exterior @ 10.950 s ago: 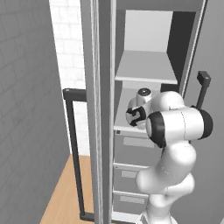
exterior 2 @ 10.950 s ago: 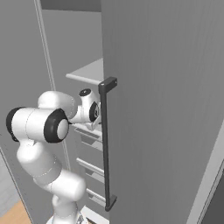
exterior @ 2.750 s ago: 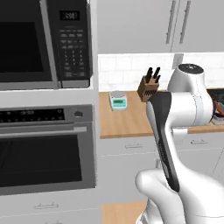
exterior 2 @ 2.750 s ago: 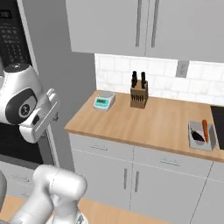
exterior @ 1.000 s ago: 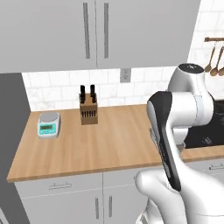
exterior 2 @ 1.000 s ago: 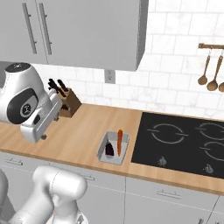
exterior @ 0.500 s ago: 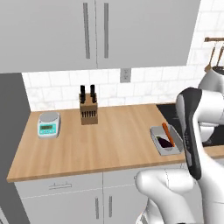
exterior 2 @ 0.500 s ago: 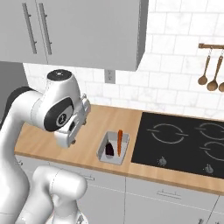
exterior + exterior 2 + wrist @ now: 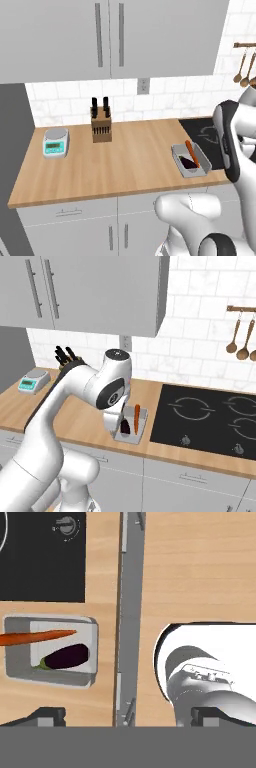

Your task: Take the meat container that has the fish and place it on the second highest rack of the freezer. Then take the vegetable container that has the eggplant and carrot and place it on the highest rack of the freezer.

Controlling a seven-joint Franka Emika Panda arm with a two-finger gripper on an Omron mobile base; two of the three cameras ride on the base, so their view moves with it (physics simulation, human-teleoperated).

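Two dark fingertips [image 9: 47, 716] stand spread wide at the bottom of the hand view with nothing between them, so the gripper [image 9: 127, 717] is empty and looks straight down past the counter edge. To one side of it in that view sits the grey vegetable container [image 9: 20, 671], holding the carrot [image 9: 37, 636] and, just beside it, the eggplant [image 9: 68, 657]. On the wooden counter [image 9: 120, 165] the tray lies near the front edge, next to the black cooktop [image 9: 210, 416]; a knife block [image 9: 101, 131] and a scale [image 9: 55, 142] stand well apart from it. I judge the second half of the task is starting: the hand must shift over the tray, descend and close on its wall. Half a second ago the arm stood further from the tray; it has since swung in towards it, while the base kept its place.
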